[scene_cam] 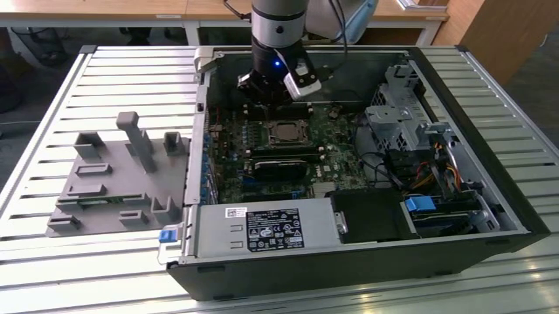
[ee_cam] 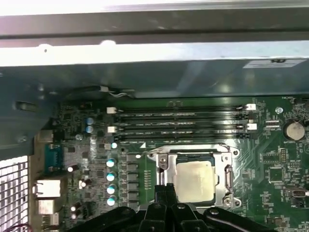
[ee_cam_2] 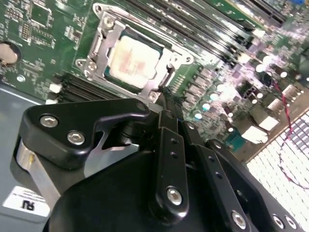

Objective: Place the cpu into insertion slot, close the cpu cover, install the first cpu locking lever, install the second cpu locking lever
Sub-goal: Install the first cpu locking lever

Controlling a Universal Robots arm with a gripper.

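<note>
Our matte black claw [ee_cam_2: 170,113] is narrow, its tips pressed together. Just beyond them the cpu [ee_cam_2: 133,58], a dull silver square, lies flat under the shiny framed cover [ee_cam_2: 99,48]. Farther off, the first wrist view adds long black slots [ee_cam: 178,123]. The exterior view adds the case [scene_cam: 349,275] on a ribbed table [scene_cam: 105,78].

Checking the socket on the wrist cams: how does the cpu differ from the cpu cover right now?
The cpu is a solid pale square; the cpu cover is a shinier open frame with a central window. The cpu sits inside that window; the cpu cover lies flat around it. Both are square, metallic and lie level on the green motherboard.
</note>
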